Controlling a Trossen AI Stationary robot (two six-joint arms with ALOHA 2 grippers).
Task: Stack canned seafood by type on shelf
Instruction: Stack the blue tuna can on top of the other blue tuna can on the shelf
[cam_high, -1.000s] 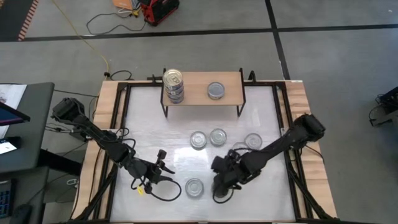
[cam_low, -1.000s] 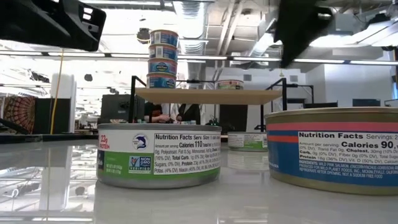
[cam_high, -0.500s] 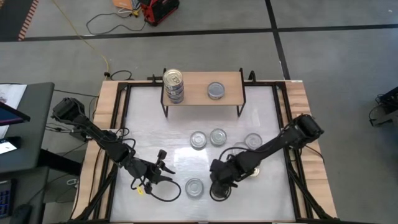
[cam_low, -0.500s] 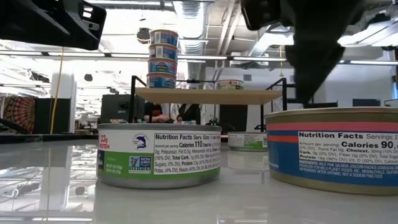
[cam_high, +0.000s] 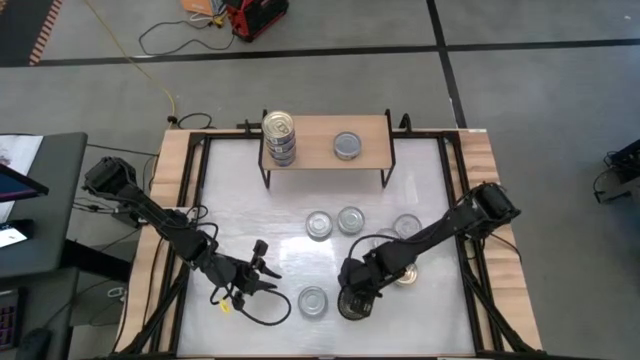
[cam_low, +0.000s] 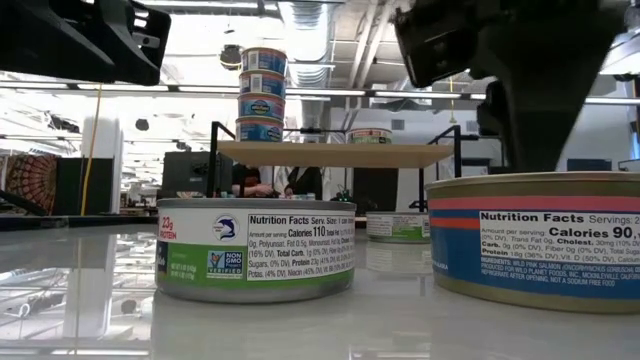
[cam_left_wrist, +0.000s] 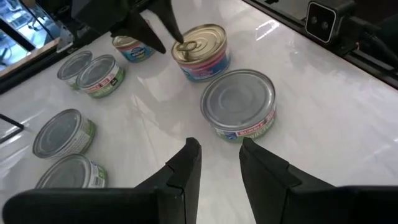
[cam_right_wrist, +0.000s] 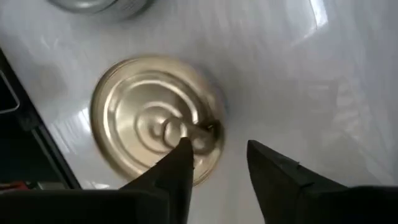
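High view: right gripper (cam_high: 352, 303) is lowered over gold-topped can (cam_right_wrist: 155, 134) | fingers (cam_right_wrist: 174, 163) seen narrowly parted, tips at can's pull tab, nothing clamped | shelf (cam_high: 325, 139) well beyond | left gripper (cam_high: 262, 271) narrowly parted, idle, silver-topped can (cam_left_wrist: 239, 104) just ahead

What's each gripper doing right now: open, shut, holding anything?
Left gripper: slightly open, holding nothing.
Right gripper: open, astride the rim of the gold-topped can, no firm grip evident.
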